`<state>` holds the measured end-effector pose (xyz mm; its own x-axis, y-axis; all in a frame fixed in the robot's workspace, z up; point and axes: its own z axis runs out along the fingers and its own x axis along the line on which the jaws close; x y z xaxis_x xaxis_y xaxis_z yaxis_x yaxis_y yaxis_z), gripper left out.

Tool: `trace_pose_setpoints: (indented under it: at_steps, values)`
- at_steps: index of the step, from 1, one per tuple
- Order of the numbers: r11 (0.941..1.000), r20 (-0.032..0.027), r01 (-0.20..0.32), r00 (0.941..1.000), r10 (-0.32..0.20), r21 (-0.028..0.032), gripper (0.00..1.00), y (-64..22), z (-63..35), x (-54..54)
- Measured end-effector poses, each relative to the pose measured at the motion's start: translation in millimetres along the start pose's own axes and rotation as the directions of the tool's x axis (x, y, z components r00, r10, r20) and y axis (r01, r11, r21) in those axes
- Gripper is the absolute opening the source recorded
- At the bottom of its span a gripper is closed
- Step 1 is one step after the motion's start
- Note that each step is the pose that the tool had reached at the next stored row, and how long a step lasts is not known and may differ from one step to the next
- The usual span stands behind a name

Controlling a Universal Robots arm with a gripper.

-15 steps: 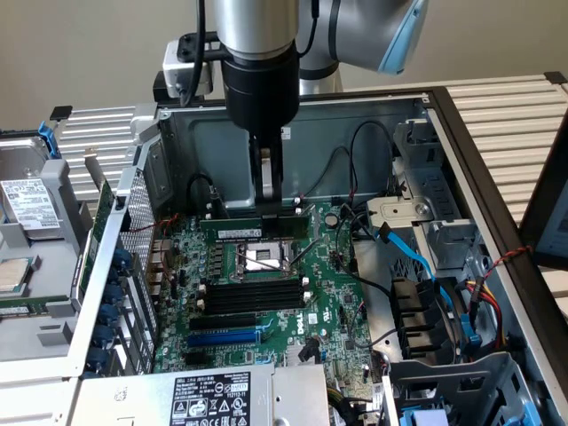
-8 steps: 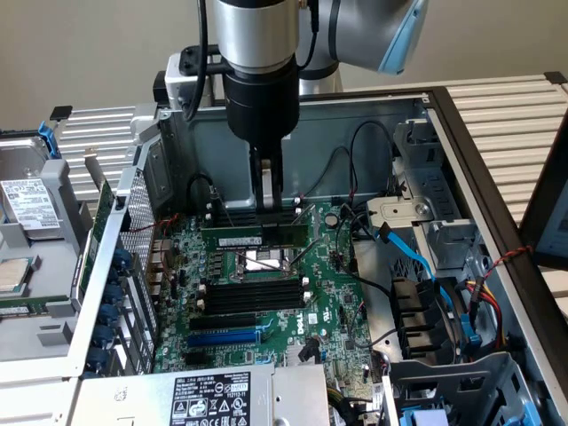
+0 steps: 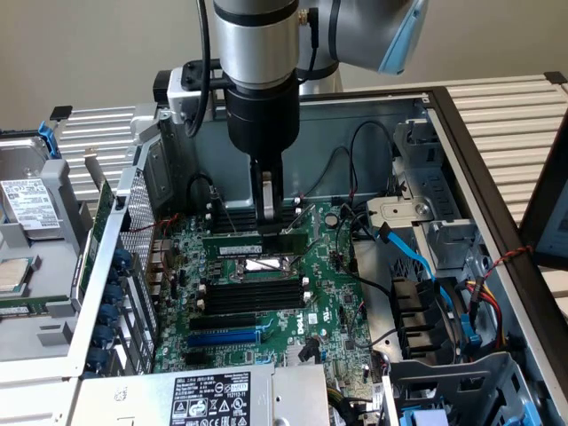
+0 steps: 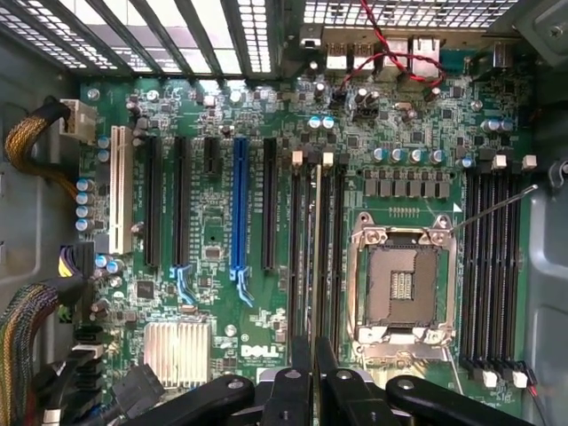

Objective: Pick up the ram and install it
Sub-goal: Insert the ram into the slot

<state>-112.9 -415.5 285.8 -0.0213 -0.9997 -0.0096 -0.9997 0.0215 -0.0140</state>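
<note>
Your arm (image 3: 355, 31) has a brushed-silver wrist (image 3: 257, 44) and a pale blue cap (image 3: 404, 40) — a black cable (image 3: 206, 53) runs down beside it. Your gripper (image 3: 269, 224) is a black cylinder with slim black fingers (image 3: 265, 200).

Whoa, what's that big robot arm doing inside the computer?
A silver robot arm has its tool shut on a long thin green ram stick with a white label, holding it above the green motherboard inside the open grey metal computer case. The stick lines up with the empty black memory slots beside the processor socket and does not look pushed in yet.
</note>
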Motion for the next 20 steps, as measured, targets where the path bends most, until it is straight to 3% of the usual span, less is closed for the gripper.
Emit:
trace_pose_setpoints:
  at_steps: [3,9,14,18,20]
  values:
    - [1.0,0.0053,0.003,1.0,-0.003,-0.0027,0.14,0.0,2.4,1.7]
    - [0.9999,0.0053,0.011,0.9999,-0.011,-0.0034,0.14,0.0,6.6,3.4]
    - [0.9999,-0.0023,0.014,0.9999,-0.014,-0.0035,0.14,0.2,13.4,3.1]
    - [0.9998,-0.0149,0.017,0.9997,-0.017,-0.0035,0.14,0.3,17.4,-1.3]
    - [0.9998,-0.0158,0.02,0.9997,-0.02,-0.0035,0.14,0.4,19.1,-1.9]
